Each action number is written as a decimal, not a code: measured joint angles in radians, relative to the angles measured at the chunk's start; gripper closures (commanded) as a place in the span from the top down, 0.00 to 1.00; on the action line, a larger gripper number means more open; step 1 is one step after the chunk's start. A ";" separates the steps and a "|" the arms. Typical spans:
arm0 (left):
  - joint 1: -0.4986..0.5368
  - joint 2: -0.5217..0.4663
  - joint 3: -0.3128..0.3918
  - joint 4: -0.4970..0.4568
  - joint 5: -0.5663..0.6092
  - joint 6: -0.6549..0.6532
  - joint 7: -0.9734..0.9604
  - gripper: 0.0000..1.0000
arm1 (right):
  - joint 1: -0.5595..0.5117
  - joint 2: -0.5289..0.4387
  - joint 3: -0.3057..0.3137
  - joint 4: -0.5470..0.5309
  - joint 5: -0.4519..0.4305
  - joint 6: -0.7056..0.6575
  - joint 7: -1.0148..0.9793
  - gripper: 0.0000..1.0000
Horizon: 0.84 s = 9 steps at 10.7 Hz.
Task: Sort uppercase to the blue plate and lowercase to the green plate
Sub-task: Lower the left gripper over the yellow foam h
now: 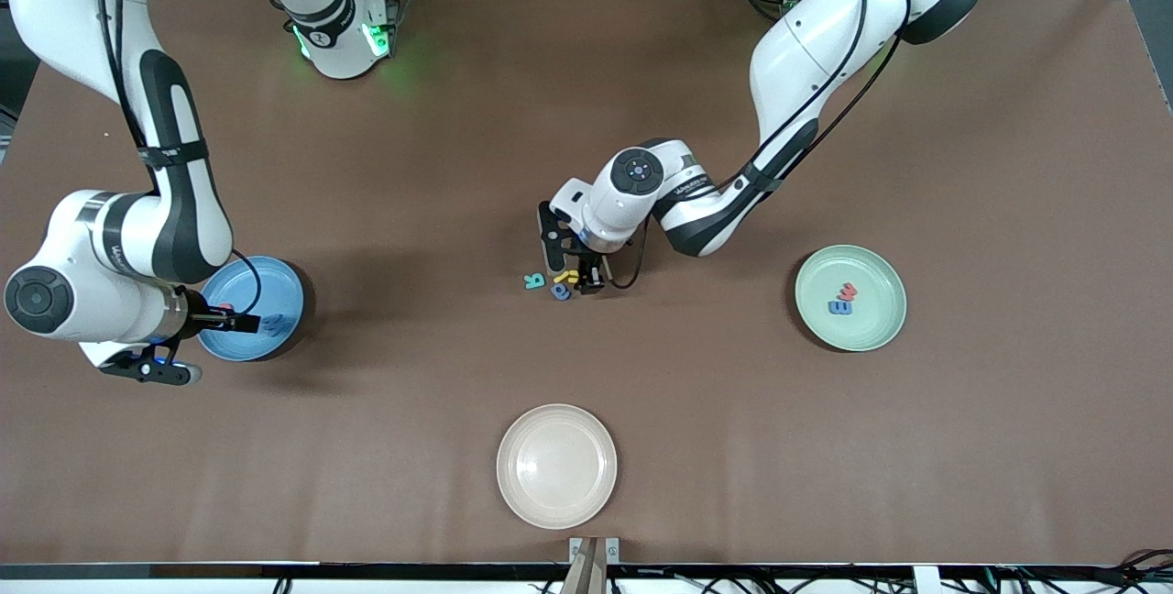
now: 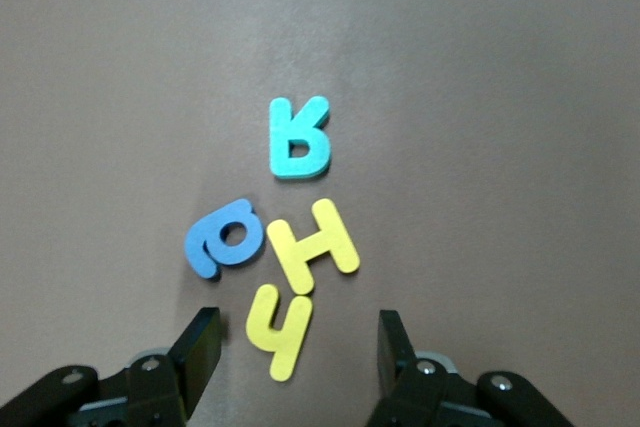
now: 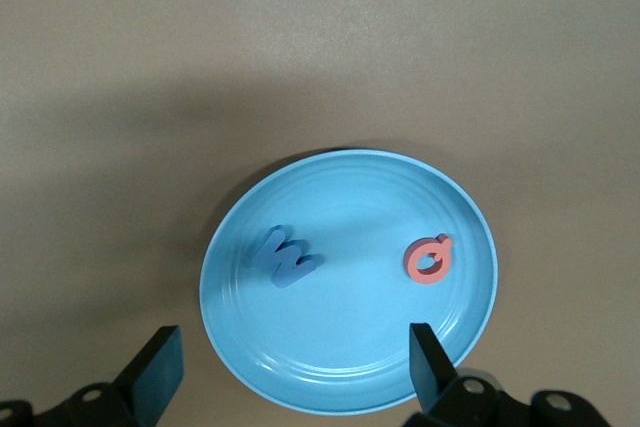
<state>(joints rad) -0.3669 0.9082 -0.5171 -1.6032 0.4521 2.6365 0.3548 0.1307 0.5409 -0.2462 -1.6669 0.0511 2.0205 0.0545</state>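
The cream plate sits unused. The left gripper, jaws parted, straddles the small yellow letter lying lengthwise between them; the right gripper waits, jaws wide, over the blue plate.

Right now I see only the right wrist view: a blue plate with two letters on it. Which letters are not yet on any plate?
Observer: Four, lying close together: teal R, blue a, yellow H and a small yellow letter.
Operator: Where is the left end effector?
Observer: The left end effector is down over that group, open, with the small yellow letter between its jaws.
Operator: And the green plate?
Observer: The green plate, toward the left arm's end, holds a small red letter and a wide blue one.
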 measured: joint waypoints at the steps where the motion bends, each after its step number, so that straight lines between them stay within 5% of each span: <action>1: -0.003 0.002 0.002 0.005 0.000 0.000 0.000 0.71 | 0.000 0.000 0.000 0.000 0.000 0.000 0.000 1.00; 6: -0.009 0.009 0.005 0.009 0.000 0.005 -0.001 0.66 | 0.000 0.000 0.000 0.000 0.000 0.000 0.000 1.00; 9: -0.010 0.013 0.006 0.009 0.000 0.015 -0.001 0.54 | -0.001 0.000 0.000 0.000 0.000 0.000 -0.001 1.00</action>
<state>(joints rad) -0.3767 0.9207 -0.5112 -1.5937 0.4520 2.6511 0.3539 0.1302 0.5409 -0.2461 -1.6668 0.0509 2.0205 0.0539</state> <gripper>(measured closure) 0.361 0.000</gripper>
